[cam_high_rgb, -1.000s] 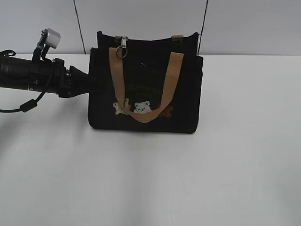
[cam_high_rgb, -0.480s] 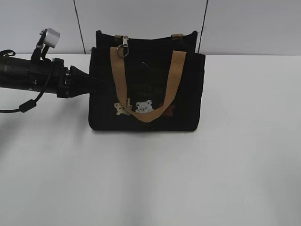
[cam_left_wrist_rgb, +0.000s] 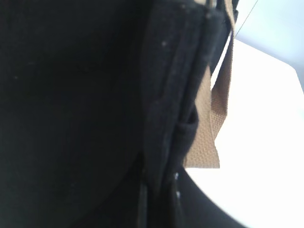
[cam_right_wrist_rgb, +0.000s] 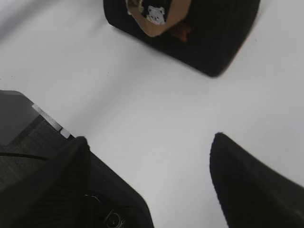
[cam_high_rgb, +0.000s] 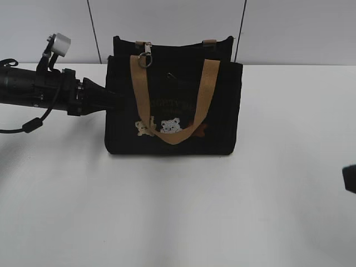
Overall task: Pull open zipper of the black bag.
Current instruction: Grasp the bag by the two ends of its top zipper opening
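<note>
Black bag (cam_high_rgb: 173,105), upright at table's (cam_high_rgb: 178,211) far centre, was pinched at its left side by the narrow-jawed left gripper (cam_high_rgb: 114,99), presumably as an anchor; zipper (cam_high_rgb: 146,54) pull was left untouched at top left; right gripper (cam_right_wrist_rgb: 149,185) was held wide, empty, near right

Black arm (cam_high_rgb: 39,89), white wrist camera (cam_high_rgb: 60,43), looped cable (cam_high_rgb: 30,125)

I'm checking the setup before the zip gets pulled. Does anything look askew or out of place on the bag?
Nothing much stands out. The black bag stands upright on the table, and the zipper pull hangs at the top left beside a tan handle. The left gripper is pressed against the bag's left side.
</note>
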`<state>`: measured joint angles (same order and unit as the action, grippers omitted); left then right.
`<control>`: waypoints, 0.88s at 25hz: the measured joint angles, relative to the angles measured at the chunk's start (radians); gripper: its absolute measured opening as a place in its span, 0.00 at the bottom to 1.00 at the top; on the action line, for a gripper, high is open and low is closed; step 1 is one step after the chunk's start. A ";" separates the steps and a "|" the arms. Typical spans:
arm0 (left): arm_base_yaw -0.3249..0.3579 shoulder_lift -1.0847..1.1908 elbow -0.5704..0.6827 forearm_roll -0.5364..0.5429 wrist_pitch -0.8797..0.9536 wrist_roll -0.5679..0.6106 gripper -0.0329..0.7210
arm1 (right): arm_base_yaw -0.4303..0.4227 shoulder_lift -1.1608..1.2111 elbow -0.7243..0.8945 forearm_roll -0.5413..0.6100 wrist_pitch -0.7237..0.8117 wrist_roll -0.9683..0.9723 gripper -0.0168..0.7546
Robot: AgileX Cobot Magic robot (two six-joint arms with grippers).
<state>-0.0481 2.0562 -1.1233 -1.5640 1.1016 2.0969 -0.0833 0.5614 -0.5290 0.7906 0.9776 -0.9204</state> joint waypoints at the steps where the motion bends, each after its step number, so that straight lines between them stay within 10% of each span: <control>1: 0.000 0.000 0.000 0.000 0.000 0.000 0.08 | 0.000 0.048 -0.014 0.037 -0.008 -0.062 0.79; 22: 0.000 0.000 0.000 0.001 0.002 0.000 0.08 | 0.379 0.975 -0.546 0.345 -0.166 -0.491 0.79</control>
<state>-0.0481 2.0562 -1.1233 -1.5631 1.1037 2.0969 0.2960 1.5361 -1.0749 1.1351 0.8119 -1.4110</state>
